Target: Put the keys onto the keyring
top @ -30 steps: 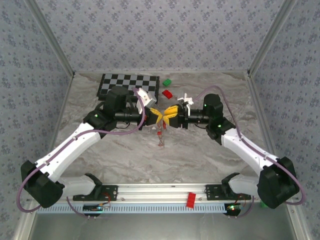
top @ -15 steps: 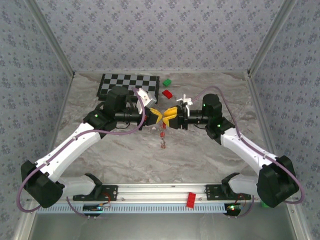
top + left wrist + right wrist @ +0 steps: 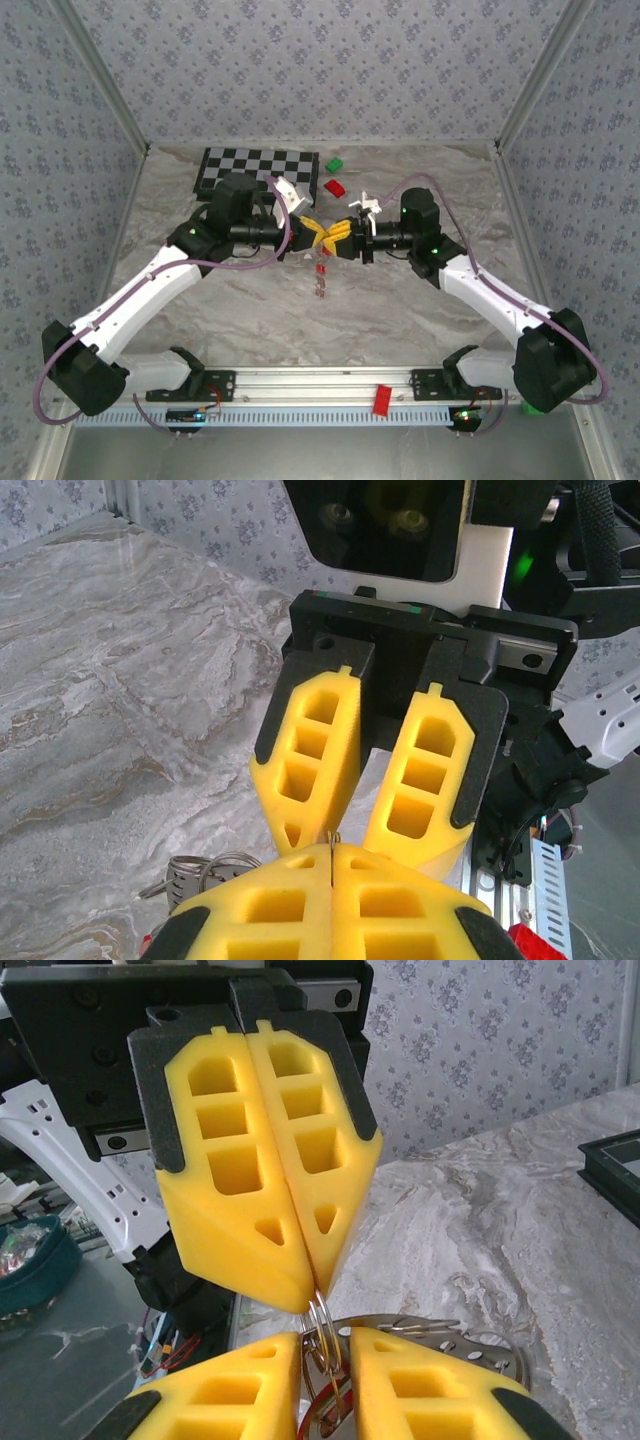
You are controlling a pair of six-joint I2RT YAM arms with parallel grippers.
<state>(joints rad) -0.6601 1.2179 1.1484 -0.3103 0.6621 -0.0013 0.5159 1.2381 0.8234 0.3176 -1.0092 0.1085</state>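
Left gripper (image 3: 330, 862) pinched tight on keyring (image 3: 322, 1322) wire. Right gripper (image 3: 325, 1348) fingers parted, ring between them, ungripped. Red-headed keys (image 3: 321, 270) just below my meeting fingertips.

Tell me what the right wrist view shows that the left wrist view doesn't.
Right wrist: the keyring looping down from the shut left tool into the gap of the right tool, plus a dark tray edge. Left wrist: the right tool head-on, fingers apart. Both: the two tools' yellow fingers tip to tip above the marble table.
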